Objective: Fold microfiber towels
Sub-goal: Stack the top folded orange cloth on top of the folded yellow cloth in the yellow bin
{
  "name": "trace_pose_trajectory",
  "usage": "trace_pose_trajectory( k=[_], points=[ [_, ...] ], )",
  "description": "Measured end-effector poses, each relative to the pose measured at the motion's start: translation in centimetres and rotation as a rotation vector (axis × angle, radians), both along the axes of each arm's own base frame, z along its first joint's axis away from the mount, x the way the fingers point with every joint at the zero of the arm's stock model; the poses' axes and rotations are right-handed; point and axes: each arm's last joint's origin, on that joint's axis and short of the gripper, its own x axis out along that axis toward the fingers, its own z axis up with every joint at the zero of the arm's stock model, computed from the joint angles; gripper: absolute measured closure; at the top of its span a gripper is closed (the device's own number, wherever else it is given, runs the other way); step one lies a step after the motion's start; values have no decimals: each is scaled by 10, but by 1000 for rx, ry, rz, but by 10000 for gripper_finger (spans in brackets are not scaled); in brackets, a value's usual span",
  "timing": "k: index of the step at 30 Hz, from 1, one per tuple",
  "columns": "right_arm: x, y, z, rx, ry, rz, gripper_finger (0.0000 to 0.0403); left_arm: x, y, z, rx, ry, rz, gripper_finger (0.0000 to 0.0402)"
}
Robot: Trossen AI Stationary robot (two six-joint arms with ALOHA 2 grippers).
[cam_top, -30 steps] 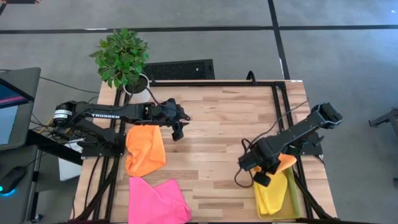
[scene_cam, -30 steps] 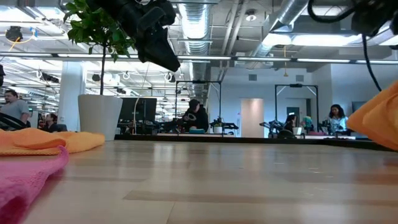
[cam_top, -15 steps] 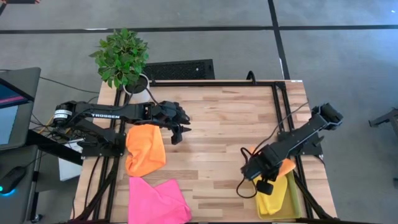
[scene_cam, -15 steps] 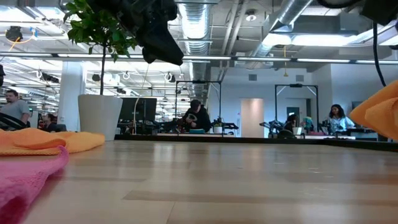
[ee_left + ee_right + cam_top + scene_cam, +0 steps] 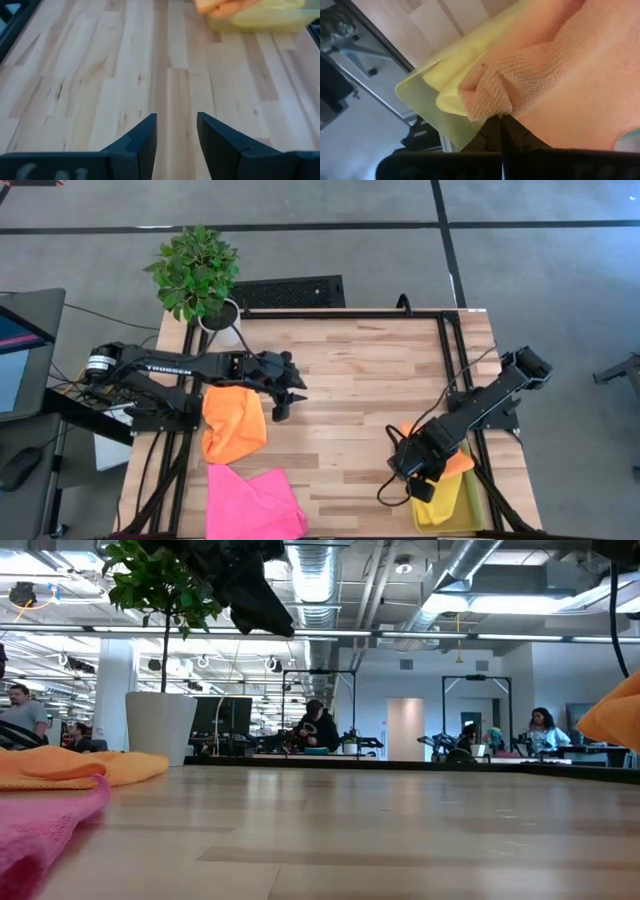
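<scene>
My right gripper (image 5: 422,486) is shut on an orange towel (image 5: 457,461) over the far end of the yellow translucent bin (image 5: 470,508) at the table's near right. A yellow towel (image 5: 436,504) lies in the bin. My left gripper (image 5: 282,406) is open and empty above the wood, just right of the second orange towel (image 5: 235,423), which lies crumpled at the table's left edge. The pink towel (image 5: 254,504) lies spread at the near left corner. My right gripper pinches a bunched fold of the orange towel (image 5: 491,101) between its two shut fingers. The rest of the cloth spreads slack beyond the fingers, over the bin's rim (image 5: 415,91) and the yellow towel (image 5: 451,98). In the low view the towel (image 5: 615,710) shows above table level.
A potted plant (image 5: 198,275) stands at the far left corner. Black frame rails (image 5: 452,345) run along the table's right side, next to the bin. Bare wood (image 5: 350,400) lies between the two arms. People and desks show in the room behind.
My right gripper has gone toward the table's near edge with the orange towel, along over the bin; the towel has stayed gathered in its hold. My left gripper has shifted a little toward the near edge and stays open.
</scene>
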Motion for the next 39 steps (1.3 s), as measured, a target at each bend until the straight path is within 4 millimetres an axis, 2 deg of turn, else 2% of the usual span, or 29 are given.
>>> trace_pose_trajectory(
  k=[7,15,23,27,33,39],
  points=[
    [-1,9,0,7,-6,-60,397,0,-12,0,8,0,-47,271],
    [-4,29,0,46,-24,-145,397,0,-18,0,8,2,-69,271],
    [-4,52,-27,16,43,-100,397,-1,-19,-1,21,18,-82,271],
    [1,67,-41,80,70,-76,397,-2,-19,-2,21,28,-82,271],
    [5,82,-48,148,41,-68,397,-2,-19,-2,21,29,-82,271],
    [3,82,-49,138,50,-70,386,-2,-19,-2,17,30,-79,271]
  ],
)
